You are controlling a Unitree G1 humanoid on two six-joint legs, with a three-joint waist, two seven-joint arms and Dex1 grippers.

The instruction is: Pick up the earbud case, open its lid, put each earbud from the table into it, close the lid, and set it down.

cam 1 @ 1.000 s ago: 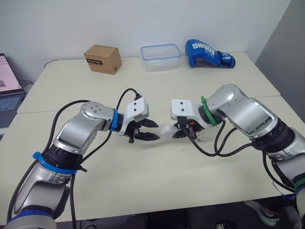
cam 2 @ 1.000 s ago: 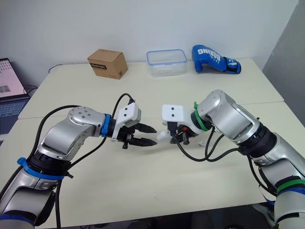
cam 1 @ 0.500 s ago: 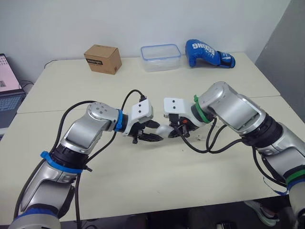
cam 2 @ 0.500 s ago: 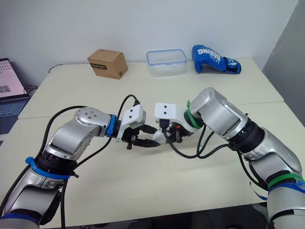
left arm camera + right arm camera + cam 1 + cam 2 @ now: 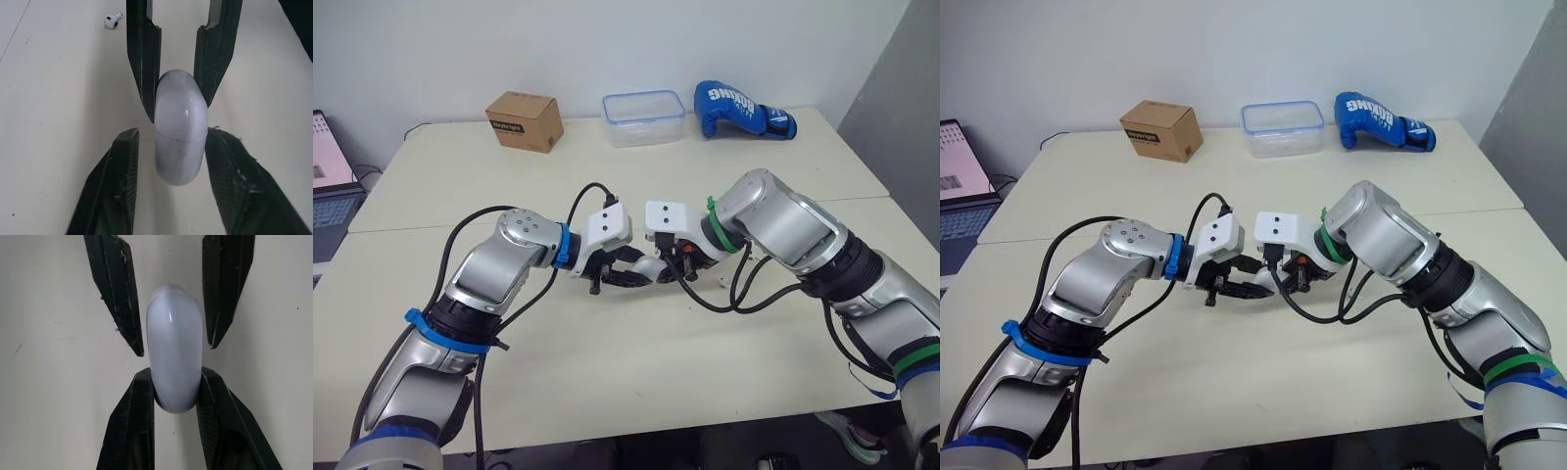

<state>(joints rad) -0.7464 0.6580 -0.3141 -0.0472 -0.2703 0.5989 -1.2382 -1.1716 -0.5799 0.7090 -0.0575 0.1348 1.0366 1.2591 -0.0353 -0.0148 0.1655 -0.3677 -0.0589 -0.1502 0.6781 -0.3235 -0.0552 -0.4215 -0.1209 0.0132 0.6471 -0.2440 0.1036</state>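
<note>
A pale cream bench (image 5: 460, 186) carries three idle things along its far edge: a brown cardboard box (image 5: 524, 120) with a small label on its front sits toward the far left corner, turned at a slight angle; a clear plastic container (image 5: 643, 117) with a blue rim stands near the middle of that edge, well apart from the box; a blue boxing glove (image 5: 742, 110) with white lettering lies on its side just beside the container, toward the far right corner. A seam runs across the bench from left to right. Off the bench's left edge stands an open laptop (image 5: 331, 186), screen lit
</note>
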